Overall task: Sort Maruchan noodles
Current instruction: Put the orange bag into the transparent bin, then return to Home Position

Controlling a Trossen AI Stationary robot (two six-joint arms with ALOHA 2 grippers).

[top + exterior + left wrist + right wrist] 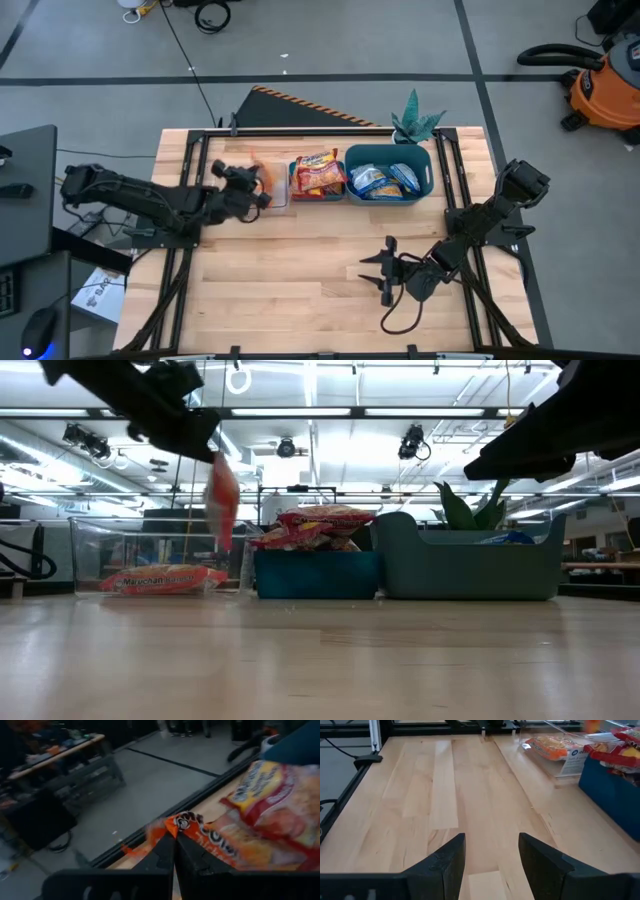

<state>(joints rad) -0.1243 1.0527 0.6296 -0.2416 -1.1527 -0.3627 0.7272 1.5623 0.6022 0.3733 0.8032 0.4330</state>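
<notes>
My left gripper (258, 192) is shut on an orange packet (222, 500) that hangs above a clear bin (90, 560). Another orange packet (165, 578) lies flat in that bin. A small blue bin (318, 195) holds a pile of red-and-yellow packets (318, 172). The teal bin (428, 170) beside it holds blue-silver packets (385, 180). My right gripper (385, 272) is open and hovers over bare table on the near right, away from all packets. My left gripper pinches the orange packet at its crinkled end (181, 822) between the two shut fingers (162, 851). The packet is lifted clear and hangs below the fingers (190, 435), nearly upright, over the clear bin.
The three bins stand in a row along the far side of the table. A green plant (415, 120) sits behind the teal bin. The near half of the wooden table (445, 795) is open room. Black frame rails (185, 200) run along both sides.
</notes>
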